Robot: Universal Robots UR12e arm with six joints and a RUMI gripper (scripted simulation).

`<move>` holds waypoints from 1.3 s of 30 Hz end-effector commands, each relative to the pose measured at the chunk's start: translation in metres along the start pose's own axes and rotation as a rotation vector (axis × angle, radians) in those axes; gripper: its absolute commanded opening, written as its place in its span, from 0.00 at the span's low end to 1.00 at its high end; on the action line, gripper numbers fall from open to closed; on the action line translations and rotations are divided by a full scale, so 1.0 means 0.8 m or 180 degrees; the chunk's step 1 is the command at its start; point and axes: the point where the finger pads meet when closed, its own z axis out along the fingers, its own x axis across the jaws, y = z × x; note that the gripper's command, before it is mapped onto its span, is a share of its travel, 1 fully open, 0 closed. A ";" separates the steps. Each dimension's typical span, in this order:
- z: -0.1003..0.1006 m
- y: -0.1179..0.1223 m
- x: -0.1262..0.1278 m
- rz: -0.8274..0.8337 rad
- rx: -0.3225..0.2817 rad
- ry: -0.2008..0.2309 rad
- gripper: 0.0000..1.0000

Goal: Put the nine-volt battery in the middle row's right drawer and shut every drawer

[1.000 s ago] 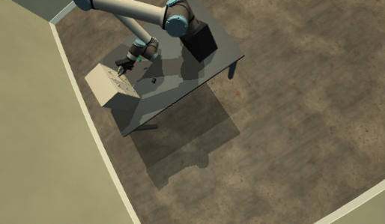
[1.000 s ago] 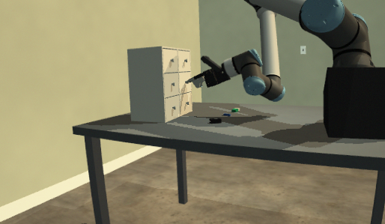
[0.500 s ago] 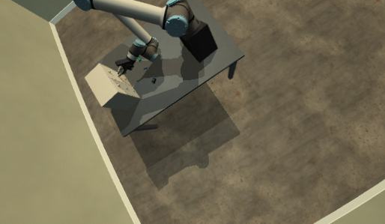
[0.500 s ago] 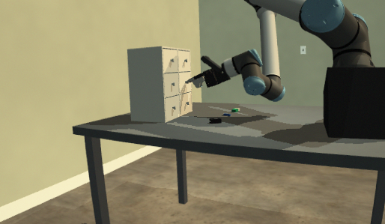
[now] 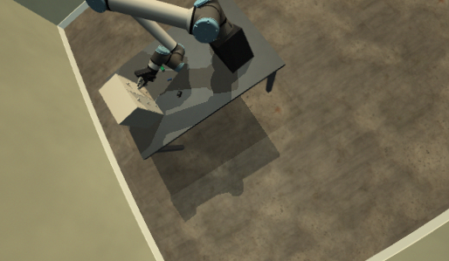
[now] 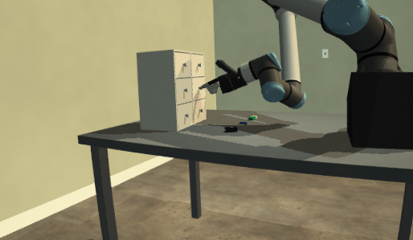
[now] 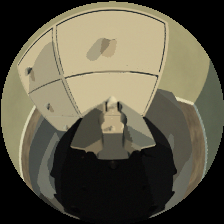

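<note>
The beige chest (image 5: 127,99) (image 6: 157,90) stands upright at the table's left end, all drawers shut. My gripper (image 5: 141,83) (image 6: 202,87) (image 7: 112,102) is at the front of the right drawer of the middle row (image 6: 198,87) (image 7: 110,87), its fingers shut on that drawer's small handle. The nine-volt battery (image 5: 179,93) (image 6: 231,129), a small dark block, lies on the table (image 6: 241,150) in front of the chest, apart from the gripper.
A small blue thing (image 5: 169,79) (image 6: 243,123) and a small green thing (image 6: 252,118) lie on the table beyond the battery. The arm's black pedestal (image 5: 233,47) (image 6: 379,110) stands at the table's right end. A wall runs close behind the chest.
</note>
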 end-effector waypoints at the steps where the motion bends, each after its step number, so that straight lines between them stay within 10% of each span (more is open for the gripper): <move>1: -0.001 -0.001 0.000 -0.0001 0.0002 0.0000 0.07; 39: -0.014 0.004 0.000 -0.0001 0.0002 0.0000 0.07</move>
